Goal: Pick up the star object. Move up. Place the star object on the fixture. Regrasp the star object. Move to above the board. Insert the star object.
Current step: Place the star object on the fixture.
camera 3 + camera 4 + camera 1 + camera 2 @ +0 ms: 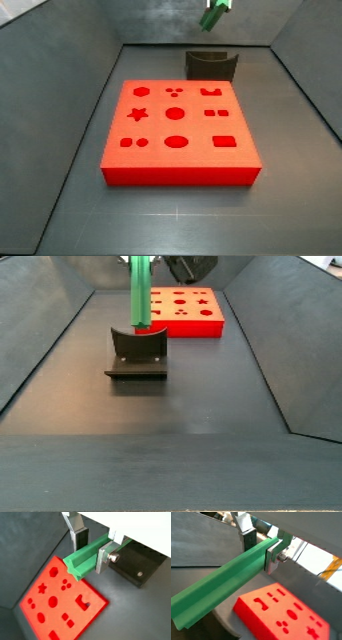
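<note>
Both fingers (101, 558) of the gripper (91, 549) clamp the star object (83, 559).

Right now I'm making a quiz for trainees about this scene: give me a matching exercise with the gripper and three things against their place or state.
Things:
1. star object
2. fixture
3. board
4. gripper

States:
A. lying flat on the floor, shaped holes all empty
B. standing on the floor with nothing in its notch
C. held in the air, above the fixture
D. shut on the green peg

Pairs: 1-C, 2-B, 3-A, 4-D
</note>
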Robot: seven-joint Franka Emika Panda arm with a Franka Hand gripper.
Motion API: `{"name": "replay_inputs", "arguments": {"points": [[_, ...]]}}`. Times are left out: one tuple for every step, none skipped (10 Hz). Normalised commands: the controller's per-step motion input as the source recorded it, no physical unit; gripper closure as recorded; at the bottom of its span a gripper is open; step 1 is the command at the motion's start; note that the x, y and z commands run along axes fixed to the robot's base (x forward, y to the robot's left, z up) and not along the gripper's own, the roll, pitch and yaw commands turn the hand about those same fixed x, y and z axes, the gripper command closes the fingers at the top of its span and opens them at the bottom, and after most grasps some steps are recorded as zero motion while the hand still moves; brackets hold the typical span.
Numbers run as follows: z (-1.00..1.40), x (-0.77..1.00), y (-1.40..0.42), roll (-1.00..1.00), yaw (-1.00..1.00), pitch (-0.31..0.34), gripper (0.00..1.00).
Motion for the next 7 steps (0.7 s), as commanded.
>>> {"name": "replay_inputs", "arguments": {"points": [[-0.02, 0.07, 0.04, -0.89, -0.20, 0.129, 1.00], [-0.02, 0.08, 0.04, -0.65, -0.20, 0.086, 1.00], [-0.02, 0.08, 0.04, -0.46, -0.19, 0.056, 1.00], [-0.01, 0.07, 0.03, -0.27, -0.18, 0.021, 1.00], [0.00, 0.07, 0.03, -0.22, -0.17, -0.002, 1.00], [-1.00, 0.09, 0.13, -0.23, -0.17, -0.097, 1.00], [-1.00, 0.09, 0.13, -0.22, -0.15, -0.107, 1.00]]}}
